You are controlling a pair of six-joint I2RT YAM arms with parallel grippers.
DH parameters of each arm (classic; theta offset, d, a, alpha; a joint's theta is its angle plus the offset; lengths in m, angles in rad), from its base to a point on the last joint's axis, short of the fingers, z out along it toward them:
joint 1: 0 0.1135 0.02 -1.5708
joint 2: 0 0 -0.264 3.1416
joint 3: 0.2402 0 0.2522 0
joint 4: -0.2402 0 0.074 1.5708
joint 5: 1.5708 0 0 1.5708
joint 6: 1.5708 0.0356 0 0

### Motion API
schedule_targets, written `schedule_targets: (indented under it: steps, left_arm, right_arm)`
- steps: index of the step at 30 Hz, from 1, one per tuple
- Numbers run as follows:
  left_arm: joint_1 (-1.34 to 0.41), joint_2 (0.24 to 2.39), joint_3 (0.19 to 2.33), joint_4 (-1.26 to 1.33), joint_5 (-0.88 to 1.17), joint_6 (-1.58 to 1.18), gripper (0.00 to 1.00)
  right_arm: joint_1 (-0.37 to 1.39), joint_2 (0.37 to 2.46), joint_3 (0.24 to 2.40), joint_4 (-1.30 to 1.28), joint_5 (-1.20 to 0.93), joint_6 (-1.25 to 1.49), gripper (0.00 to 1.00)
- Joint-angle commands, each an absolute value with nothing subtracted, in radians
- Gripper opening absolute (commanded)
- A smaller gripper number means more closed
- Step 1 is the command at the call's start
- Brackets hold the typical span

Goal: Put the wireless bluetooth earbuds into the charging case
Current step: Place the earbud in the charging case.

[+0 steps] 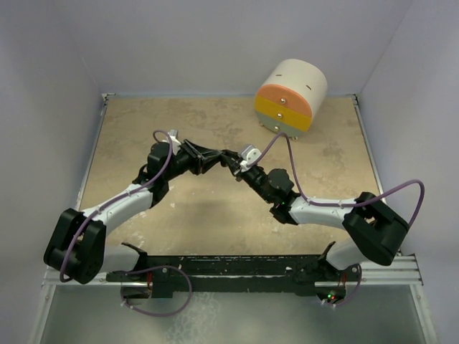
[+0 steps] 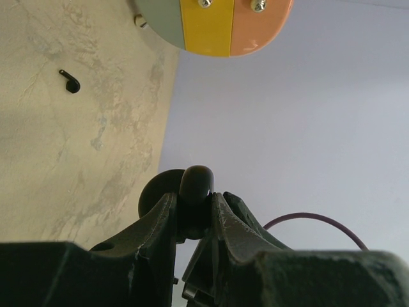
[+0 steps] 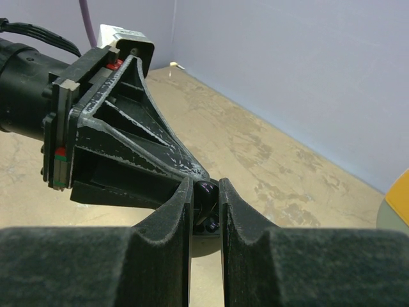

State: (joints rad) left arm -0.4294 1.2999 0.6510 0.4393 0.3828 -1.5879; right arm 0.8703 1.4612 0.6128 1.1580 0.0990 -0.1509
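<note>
My left gripper (image 1: pixel 219 155) (image 2: pixel 193 203) is shut on the black charging case (image 2: pixel 195 182), held up off the table; a round dark flap, seemingly its open lid (image 2: pixel 155 192), shows behind it. My right gripper (image 1: pixel 241 172) (image 3: pixel 206 192) meets it tip to tip and is shut on a small glossy dark earbud (image 3: pixel 207 192), right at the case (image 3: pixel 211 224). The left gripper's fingers (image 3: pixel 137 137) fill the right wrist view's left. A second black earbud (image 2: pixel 69 82) lies loose on the table near the drawer unit. No lilac earbud shows.
A rounded drawer unit (image 1: pixel 290 97) with orange, yellow and grey-green fronts stands at the back right; it also shows in the left wrist view (image 2: pixel 204 25). Lilac walls close the table on three sides. Purple cables loop off both arms.
</note>
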Motion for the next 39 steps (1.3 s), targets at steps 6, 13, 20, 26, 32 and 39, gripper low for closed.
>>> schedule_targets:
  steps: [6,13,20,26,32,39]
  left_arm:
    - [-0.439,1.231,0.651,0.518,0.398,-1.620,0.00]
    - [-0.439,1.237,0.661,0.520,0.385,-1.625,0.00]
    - [-0.439,1.264,0.681,0.546,0.367,-1.627,0.00]
    - [-0.439,1.305,0.697,0.557,0.364,-1.610,0.00]
    - [-0.439,1.348,0.710,0.556,0.358,-1.580,0.00]
    - [-0.440,1.379,0.685,0.586,0.357,-1.556,0.00]
  right_arm:
    - [0.875,1.442,0.588,1.180,0.126,-0.168,0.00]
    - [0.876,1.445,0.593,1.154,0.119,-0.169,0.00]
    - [0.876,1.438,0.630,1.046,0.051,-0.127,0.04]
    - [0.876,1.404,0.629,1.011,0.021,-0.082,0.25]
    - [0.876,1.328,0.606,0.990,0.032,-0.041,0.50]
    - [0.867,1.189,0.624,0.885,0.301,0.076,0.76]
